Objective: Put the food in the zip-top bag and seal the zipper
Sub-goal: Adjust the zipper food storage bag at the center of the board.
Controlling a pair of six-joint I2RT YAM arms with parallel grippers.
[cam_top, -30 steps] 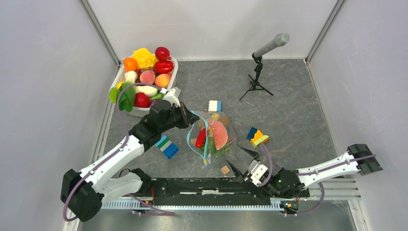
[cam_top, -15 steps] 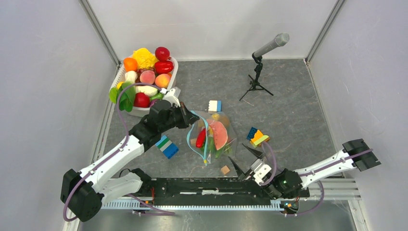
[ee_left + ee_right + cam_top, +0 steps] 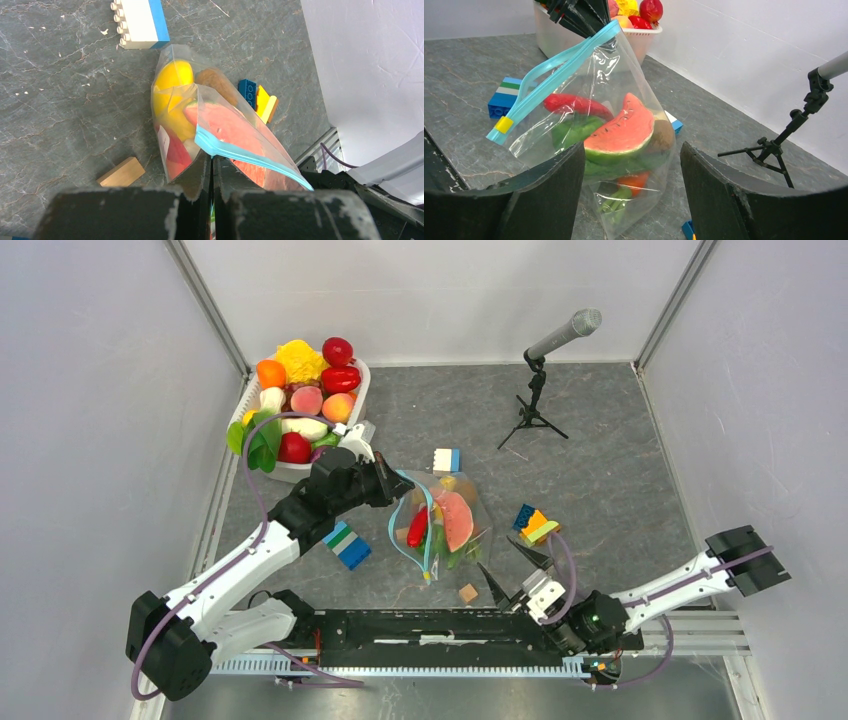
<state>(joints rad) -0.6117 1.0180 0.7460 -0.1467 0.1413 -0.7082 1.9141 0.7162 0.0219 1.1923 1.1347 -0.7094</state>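
On the grey marbled table (image 3: 600, 470), the right arm's jaws stood spread at four o'clock, near the clear crinkly zip-top bag (image 3: 624, 70) of glossy toy food (image 3: 621, 132) at centre. The left arm's jaws pinched its light-blue zipper strip (image 3: 240, 154) at ten o'clock.

1. Robot lab test cell, not a home or kitchen.
2. Closed booth: plain white panel walls (image 3: 100, 440) on aluminium corner posts (image 3: 205, 305).
3. Left arm (image 3: 240, 565) and right arm (image 3: 670, 585) sit on a black rail (image 3: 400, 625) at the edge of a grey stone-pattern table (image 3: 620, 470).
4. Microphone (image 3: 565, 333) on a small tripod (image 3: 530, 418) stands on the table.
5. Props only: toy fruit (image 3: 340, 378) in a white tub (image 3: 288, 473), building blocks (image 3: 347, 546).
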